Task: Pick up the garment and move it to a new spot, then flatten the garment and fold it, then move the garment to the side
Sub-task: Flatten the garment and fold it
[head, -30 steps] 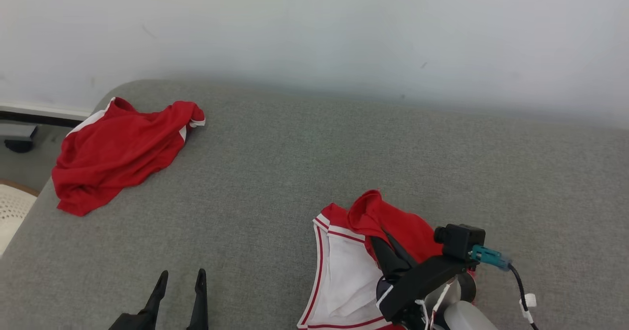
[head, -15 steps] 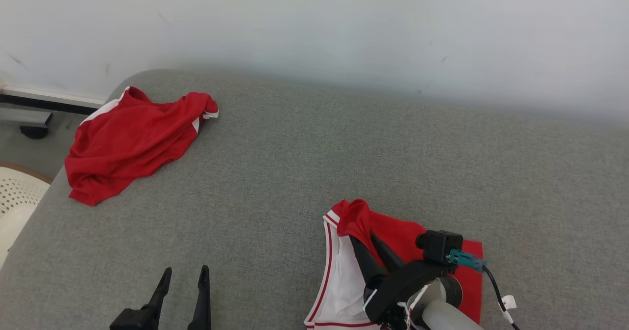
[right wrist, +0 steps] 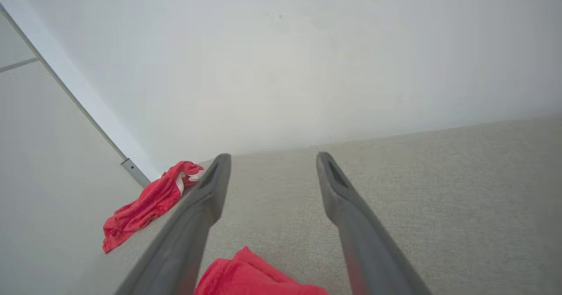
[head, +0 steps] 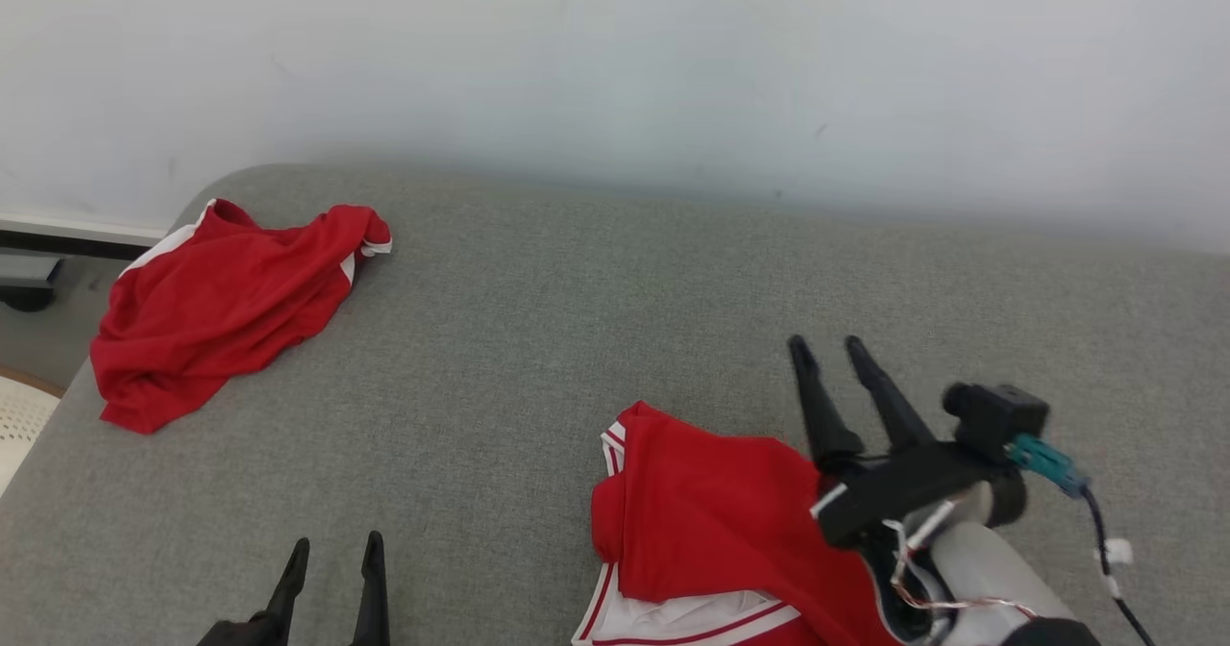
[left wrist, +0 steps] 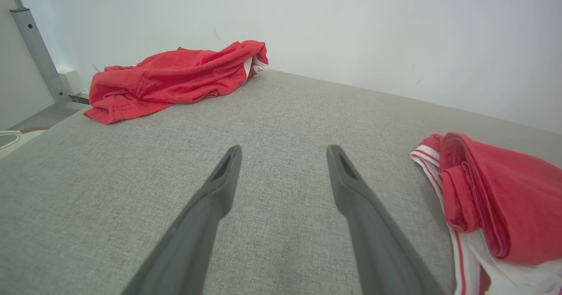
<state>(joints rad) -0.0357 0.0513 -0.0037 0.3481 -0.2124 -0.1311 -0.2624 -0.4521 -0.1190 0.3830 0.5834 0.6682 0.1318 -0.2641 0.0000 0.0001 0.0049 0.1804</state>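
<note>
Garment (head: 711, 511) lies folded, lower centre. Right gripper (head: 824, 343) gapes empty above it, likely sparing the fold; left gripper (head: 336, 540) idles open.

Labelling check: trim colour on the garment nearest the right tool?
White trim with red stripes; clearest in left wrist view.

A garment (head: 711, 521) front right on the padded surface (head: 577, 319), another garment (head: 221, 310) at far-left corner, wall (head: 615, 50) behind
</note>
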